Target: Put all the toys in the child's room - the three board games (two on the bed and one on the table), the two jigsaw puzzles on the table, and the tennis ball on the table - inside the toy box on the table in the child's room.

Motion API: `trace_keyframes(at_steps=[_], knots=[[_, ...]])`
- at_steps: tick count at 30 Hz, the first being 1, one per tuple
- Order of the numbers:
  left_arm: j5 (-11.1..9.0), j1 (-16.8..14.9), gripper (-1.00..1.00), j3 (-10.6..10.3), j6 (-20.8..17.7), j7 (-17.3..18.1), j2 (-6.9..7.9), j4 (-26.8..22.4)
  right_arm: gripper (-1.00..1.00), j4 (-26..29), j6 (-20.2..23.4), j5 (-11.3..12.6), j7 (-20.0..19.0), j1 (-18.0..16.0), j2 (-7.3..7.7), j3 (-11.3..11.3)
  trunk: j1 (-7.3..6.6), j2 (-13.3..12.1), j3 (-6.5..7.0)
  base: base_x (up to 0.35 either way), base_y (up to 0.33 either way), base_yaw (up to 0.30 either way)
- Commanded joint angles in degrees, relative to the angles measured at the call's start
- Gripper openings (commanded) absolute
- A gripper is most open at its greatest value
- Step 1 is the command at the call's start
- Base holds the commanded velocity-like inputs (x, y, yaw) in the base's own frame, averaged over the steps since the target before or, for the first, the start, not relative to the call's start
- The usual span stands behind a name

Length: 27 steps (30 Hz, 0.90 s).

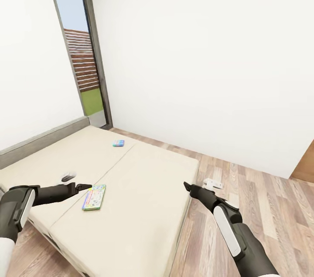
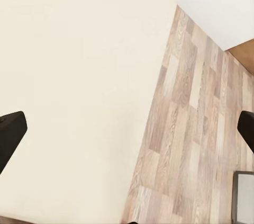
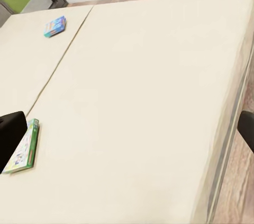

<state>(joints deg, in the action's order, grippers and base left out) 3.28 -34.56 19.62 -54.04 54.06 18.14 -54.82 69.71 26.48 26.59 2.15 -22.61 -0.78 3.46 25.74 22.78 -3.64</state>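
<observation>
The bed [image 1: 131, 189] fills the lower middle of the head view, its beige two-part mattress split by a seam. Two board games lie on it. The green-edged game box [image 1: 94, 197] with the white busy cover rests flat just ahead of the left pincer [image 1: 85, 187], whose dark tip is almost at the box's near corner; whether they touch cannot be told from here. The small blue game box [image 1: 118, 143] lies well beyond the left pincer, up toward the headboard [image 1: 41, 141] and the tall grey-framed window [image 1: 80, 50].

In the left wrist view only two black finger [image 2: 9, 136] tips show at the picture's edges, set wide apart with nothing between them, over bare mattress and the wood-plank floor [image 2: 196, 128]. The right pincer [image 1: 188, 186] hangs over the mattress, near its right edge, well apart from both boxes. Its wrist view shows its fingers [image 3: 10, 134] likewise cut off at the edges and spread wide, holding nothing; the green-edged game box [image 3: 22, 147] is partly hidden behind one fingertip, and the small blue game box [image 3: 55, 26] sits far across the mattress.

A small white shape shows just beyond the right pincer; it is too small to make out. A pale blurred shape [image 1: 68, 176] sits on the mattress just above the left forearm, perhaps part of the arm.
</observation>
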Motion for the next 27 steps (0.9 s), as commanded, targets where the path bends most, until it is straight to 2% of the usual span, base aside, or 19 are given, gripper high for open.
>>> trace_keyframes(at_steps=[1,8,18,27], knots=[[0.4,-0.1,1.00,0.1,-0.4,0.4,-0.02,0.0,1.00,0.1,0.2,0.4,0.2,-0.1,-0.01,0.0,0.04,0.1,-0.14,-0.005,0.016,-0.001],[0.4,-0.1,1.00,0.2,-0.4,0.4,0.00,0.0,1.00,0.1,0.2,0.4,0.2,-0.1,-0.07,0.2,0.04,0.1,-0.29,-0.002,0.006,-0.050],[0.4,-0.1,1.00,0.2,-0.4,0.4,0.04,0.0,1.00,0.2,0.2,0.5,0.2,-0.1,-0.22,0.3,0.04,0.1,-0.87,0.000,0.003,-0.136],[0.4,-0.1,1.00,0.2,-0.4,0.4,0.05,0.0,1.00,0.2,0.2,0.5,0.2,-0.1,-0.20,0.3,0.04,0.1,-1.03,0.000,0.121,-0.038]])
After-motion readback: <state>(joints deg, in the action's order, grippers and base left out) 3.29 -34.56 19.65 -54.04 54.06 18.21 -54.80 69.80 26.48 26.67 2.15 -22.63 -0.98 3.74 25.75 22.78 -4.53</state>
